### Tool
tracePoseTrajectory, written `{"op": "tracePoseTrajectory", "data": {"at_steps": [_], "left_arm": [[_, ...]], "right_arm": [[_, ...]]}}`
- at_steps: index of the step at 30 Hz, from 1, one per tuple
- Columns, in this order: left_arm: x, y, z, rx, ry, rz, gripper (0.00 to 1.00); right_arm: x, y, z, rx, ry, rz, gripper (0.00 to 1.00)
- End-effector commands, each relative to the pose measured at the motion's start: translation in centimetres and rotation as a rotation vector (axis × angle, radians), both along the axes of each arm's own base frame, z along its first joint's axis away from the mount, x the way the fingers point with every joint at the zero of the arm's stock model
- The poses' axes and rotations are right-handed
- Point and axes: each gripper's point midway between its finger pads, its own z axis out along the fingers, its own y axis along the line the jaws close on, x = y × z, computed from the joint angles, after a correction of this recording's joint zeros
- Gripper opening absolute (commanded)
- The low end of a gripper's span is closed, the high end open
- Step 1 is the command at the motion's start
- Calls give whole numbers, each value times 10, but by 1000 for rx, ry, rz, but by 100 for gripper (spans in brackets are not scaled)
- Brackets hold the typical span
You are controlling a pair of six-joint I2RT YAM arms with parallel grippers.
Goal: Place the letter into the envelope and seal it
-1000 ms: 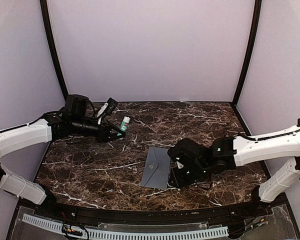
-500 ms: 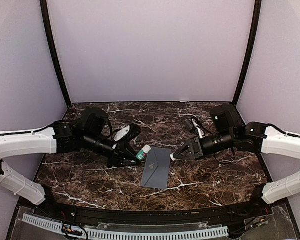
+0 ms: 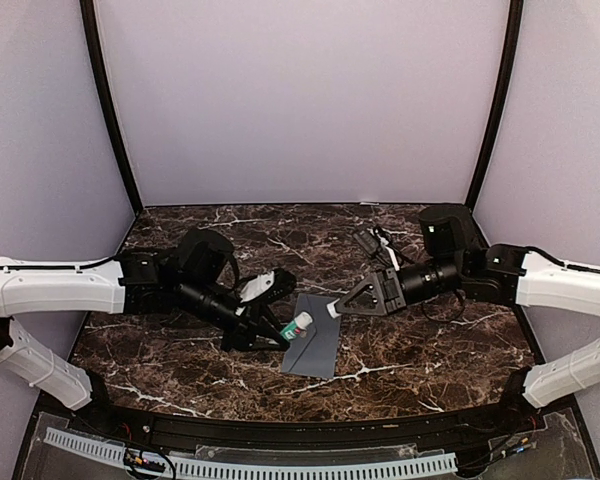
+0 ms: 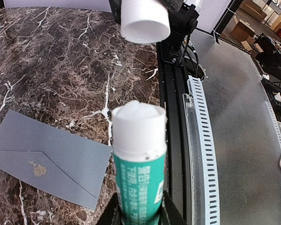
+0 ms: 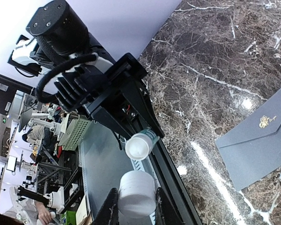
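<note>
We see both arms now swung in over envelope (image 3: 318, 345). Left gripper (image 3: 276, 327) clamps uncapped glue stick (image 3: 298, 325); right gripper (image 3: 338, 306) pinches its cap (image 3: 333, 310), tips nearly meeting. Envelope flat, flap down; letter unseen. We judge sealing stage.

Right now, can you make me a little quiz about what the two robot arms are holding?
1. True or false: the left jaws hold a glue stick with its cap off.
2. Pick one: what do the right jaws hold? A) a white cap B) the envelope C) nothing
3. Short answer: what colour is the envelope lying on the table?

Key: 1 true. 2 A. 3 grey.
</note>
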Motion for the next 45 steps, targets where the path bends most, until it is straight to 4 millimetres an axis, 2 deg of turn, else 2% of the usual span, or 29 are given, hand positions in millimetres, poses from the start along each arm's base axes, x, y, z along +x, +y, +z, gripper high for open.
{"op": "tracePoseTrajectory", "data": {"at_steps": [1, 16, 29, 45], "left_arm": [[-12, -4, -3, -6, 15, -50, 0], [-14, -6, -3, -4, 18, -58, 0], [-16, -7, -4, -6, 24, -64, 0], [-16, -7, -4, -8, 27, -66, 0]], "right_arm": [[0, 8, 11, 73, -13, 29, 16], [-9, 20, -9, 30, 14, 74, 16], [-15, 31, -9, 53, 23, 106, 16], [-18, 33, -12, 50, 23, 121, 16]]}}
